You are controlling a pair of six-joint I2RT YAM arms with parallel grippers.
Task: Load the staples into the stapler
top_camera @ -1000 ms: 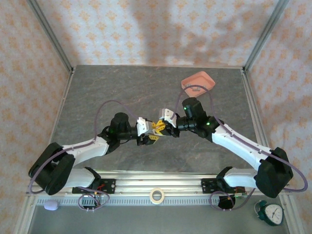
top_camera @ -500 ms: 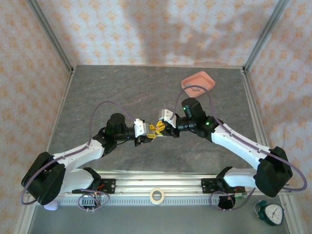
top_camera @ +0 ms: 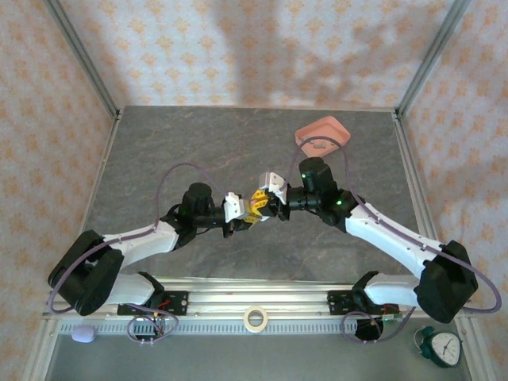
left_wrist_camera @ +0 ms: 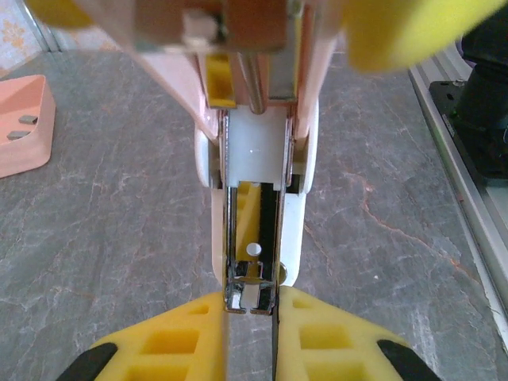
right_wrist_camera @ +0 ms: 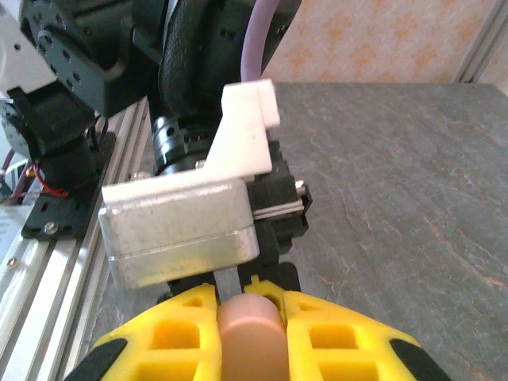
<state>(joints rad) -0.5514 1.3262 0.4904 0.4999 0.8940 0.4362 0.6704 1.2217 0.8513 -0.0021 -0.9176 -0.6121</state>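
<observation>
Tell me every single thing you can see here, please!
stapler: one, pink and white, opened up, held over the middle of the table by both hands
staples: two little grey pieces seen, inside the tray
tray: one, pink, far right part of the table
tape roll: one, whitish, on the near rail between the arm bases
clock: one, teal with a white face, near right corner
small lump: one, lilac, near left corner; too small to tell what it is
table: one, grey stone pattern
left hand: one, yellow, shut on the stapler
right hand: one, yellow, shut on the stapler's other end
</observation>
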